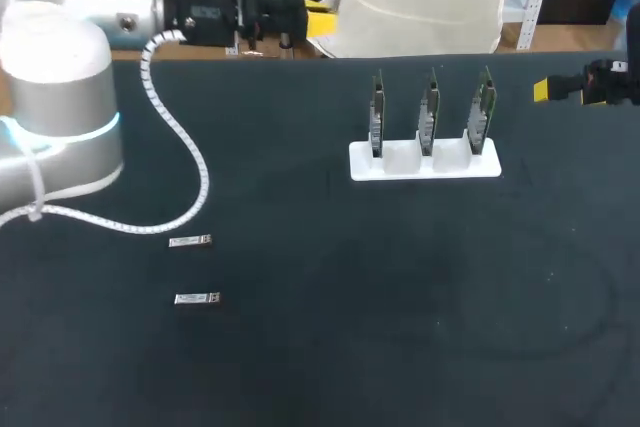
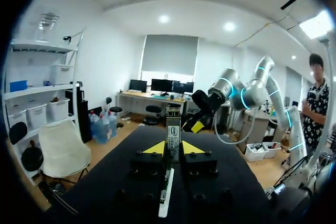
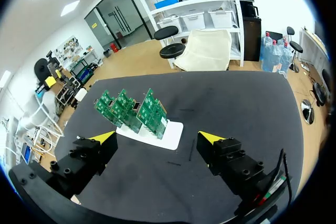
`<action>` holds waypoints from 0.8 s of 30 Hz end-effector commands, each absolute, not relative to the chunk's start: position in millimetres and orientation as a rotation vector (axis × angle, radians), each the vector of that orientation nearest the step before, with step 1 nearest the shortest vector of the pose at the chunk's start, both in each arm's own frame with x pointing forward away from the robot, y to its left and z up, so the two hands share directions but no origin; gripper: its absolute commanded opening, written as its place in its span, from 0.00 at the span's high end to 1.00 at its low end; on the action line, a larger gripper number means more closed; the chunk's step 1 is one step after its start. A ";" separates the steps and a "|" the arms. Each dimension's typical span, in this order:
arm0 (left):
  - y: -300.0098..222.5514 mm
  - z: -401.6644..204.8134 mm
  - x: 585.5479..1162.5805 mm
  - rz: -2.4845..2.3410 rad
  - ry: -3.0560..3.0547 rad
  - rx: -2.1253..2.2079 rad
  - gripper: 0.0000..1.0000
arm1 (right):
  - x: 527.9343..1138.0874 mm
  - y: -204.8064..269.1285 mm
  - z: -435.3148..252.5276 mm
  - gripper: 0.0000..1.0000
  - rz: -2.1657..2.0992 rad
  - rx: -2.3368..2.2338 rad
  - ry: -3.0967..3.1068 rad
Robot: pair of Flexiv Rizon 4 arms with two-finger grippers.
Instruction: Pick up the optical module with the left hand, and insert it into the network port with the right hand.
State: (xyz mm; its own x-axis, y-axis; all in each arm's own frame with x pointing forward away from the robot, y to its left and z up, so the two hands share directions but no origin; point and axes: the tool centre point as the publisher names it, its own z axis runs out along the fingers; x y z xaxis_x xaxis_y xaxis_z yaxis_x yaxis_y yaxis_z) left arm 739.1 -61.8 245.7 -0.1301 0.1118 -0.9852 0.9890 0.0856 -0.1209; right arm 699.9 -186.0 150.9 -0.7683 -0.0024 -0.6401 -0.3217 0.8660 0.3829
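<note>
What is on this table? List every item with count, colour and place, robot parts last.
table: 1, black.
optical modules: 2, silver, lying apart at near left.
circuit boards: 3, green, upright in a row in the holder.
holder: 1, white, far middle.
coiled cable: 1, white, trailing from the left arm over the table.
left gripper: 1, black and yellow, far edge.
right gripper: 1, black and yellow, right edge, jaws open, empty.
</note>
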 end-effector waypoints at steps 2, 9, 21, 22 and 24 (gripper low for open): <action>-82.9 235.4 749.9 -1.315 1.291 1.206 1.00 | 699.3 -185.1 151.1 0.00 0.632 -0.230 2.378; -98.4 225.0 749.8 -1.318 1.278 1.230 1.00 | 699.3 -185.1 151.1 0.00 0.632 -0.230 2.378; -105.8 212.4 756.0 -1.308 1.259 1.209 1.00 | 699.3 -185.1 151.1 0.00 0.632 -0.230 2.378; -106.9 211.6 756.3 -1.296 1.256 1.206 1.00 | 699.3 -185.1 151.1 0.00 0.632 -0.230 2.378; -110.3 209.3 756.5 -1.262 1.252 1.198 1.00 | 699.3 -185.1 151.1 0.00 0.632 -0.230 2.378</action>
State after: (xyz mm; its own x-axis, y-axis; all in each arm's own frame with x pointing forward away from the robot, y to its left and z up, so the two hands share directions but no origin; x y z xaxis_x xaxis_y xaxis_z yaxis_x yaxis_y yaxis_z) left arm 758.6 -103.9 212.3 -0.0688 0.0187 -0.9975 0.9968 -0.0383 -0.0695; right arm 699.9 -186.0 150.8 -0.7683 -0.0024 -0.6401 -0.3217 0.8660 0.3829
